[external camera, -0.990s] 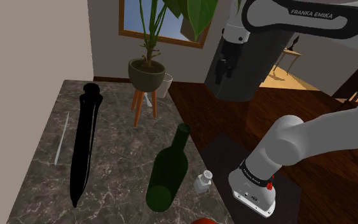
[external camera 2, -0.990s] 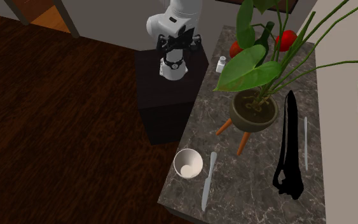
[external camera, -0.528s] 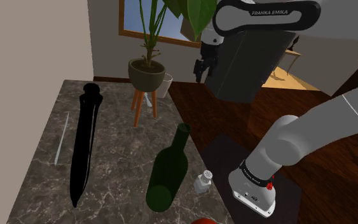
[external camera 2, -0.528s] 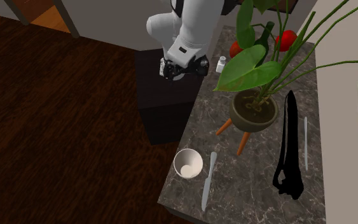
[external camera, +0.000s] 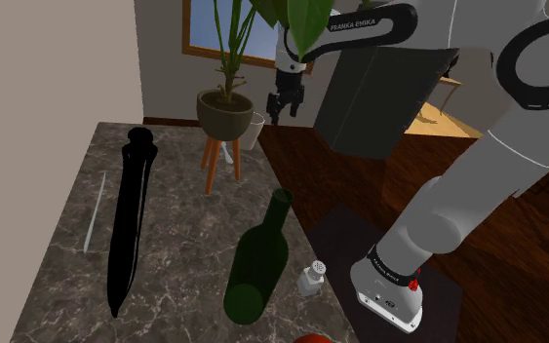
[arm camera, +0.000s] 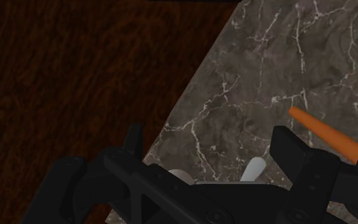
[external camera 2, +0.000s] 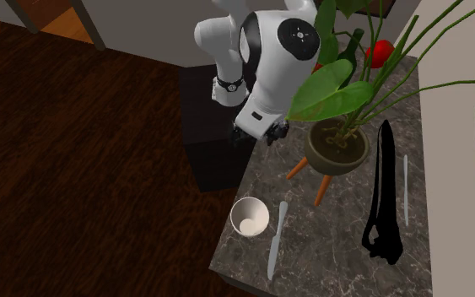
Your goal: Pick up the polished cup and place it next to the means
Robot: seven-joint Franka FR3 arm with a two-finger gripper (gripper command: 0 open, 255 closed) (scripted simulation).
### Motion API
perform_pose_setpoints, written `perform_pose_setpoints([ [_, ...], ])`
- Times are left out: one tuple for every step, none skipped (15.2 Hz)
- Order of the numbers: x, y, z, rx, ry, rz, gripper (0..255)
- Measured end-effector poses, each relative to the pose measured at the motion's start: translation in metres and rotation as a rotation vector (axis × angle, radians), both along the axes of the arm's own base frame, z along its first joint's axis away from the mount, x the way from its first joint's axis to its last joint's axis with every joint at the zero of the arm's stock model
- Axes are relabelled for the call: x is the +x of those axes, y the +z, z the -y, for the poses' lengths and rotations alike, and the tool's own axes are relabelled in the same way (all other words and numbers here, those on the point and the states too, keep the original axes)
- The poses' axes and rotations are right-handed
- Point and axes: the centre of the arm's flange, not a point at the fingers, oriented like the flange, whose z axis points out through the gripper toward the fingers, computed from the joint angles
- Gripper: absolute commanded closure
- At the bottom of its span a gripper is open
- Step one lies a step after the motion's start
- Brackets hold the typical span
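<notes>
Cup (external camera 2: 250,217) — apart from claw (external camera 2: 275,132), unheld

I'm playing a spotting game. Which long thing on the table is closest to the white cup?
The silver knife, lying right beside the white cup. The long black object and the thin grey rod lie much farther from it.

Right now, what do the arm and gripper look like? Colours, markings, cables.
Arm: glossy white rounded links, dark grey joints. White FRANKA EMIKA lettering on a dark band near the wrist. A round dark joint cap with a pale centre. Small red dot and small print on the base link. Gripper: all black, angular, two blocky jaws. No loose cables visible.
</notes>
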Motion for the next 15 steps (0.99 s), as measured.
perform_pose_setpoints([
  [0.012,-0.005,-0.001,-0.002,0.0,0.0,0],
  [0.027,-0.012,-0.003,-0.003,0.001,0.002,0],
  [0.037,-0.017,-0.004,-0.005,0.001,0.001,0],
  [0.049,-0.02,-0.003,-0.006,0.001,0.003,0],
  [0.062,-0.026,-0.004,-0.008,0.002,0.003,0],
  [0.073,-0.031,-0.006,-0.009,0.002,0.004,0],
  [0.085,-0.037,-0.008,-0.01,0.003,0.004,0],
  [0.097,-0.041,-0.006,-0.012,0.003,0.004,0],
  [0.11,-0.046,-0.007,-0.014,0.003,0.004,0],
  [0.122,-0.052,-0.012,-0.015,0.004,0.005,0],
  [0.134,-0.055,-0.012,-0.017,0.005,0.005,0],
  [0.145,-0.06,-0.017,-0.018,0.005,0.005,0],
  [0.157,-0.064,-0.019,-0.019,0.005,0.005,0],
  [0.166,-0.07,-0.02,-0.02,0.006,0.006,0],
  [0.17,-0.074,-0.019,-0.021,0.006,0.006,0],
])
